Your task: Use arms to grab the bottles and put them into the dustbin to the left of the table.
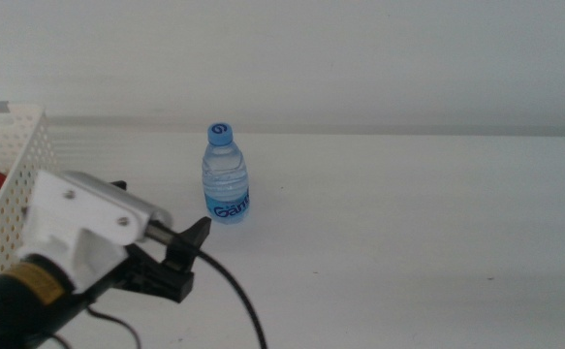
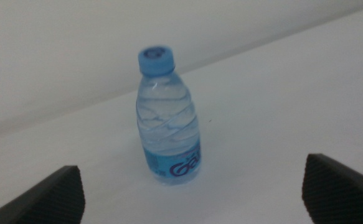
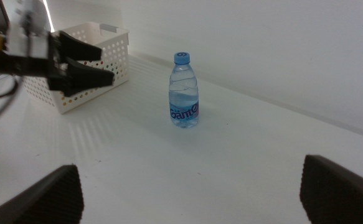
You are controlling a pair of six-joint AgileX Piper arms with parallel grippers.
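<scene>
Water bottle (image 1: 227, 174): upright on worktop (image 1: 418, 242), untouched, still to bin. Dustbin (image 1: 15, 165), 9 o'clock: red item inside. Left claw (image 1: 171, 254): released, empty, aimed at bottle. Right claw (image 3: 187, 190): released, waiting.

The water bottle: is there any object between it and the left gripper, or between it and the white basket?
Nothing visible. The water bottle stands upright alone; bare table separates it from the open left gripper and from the basket.
</scene>
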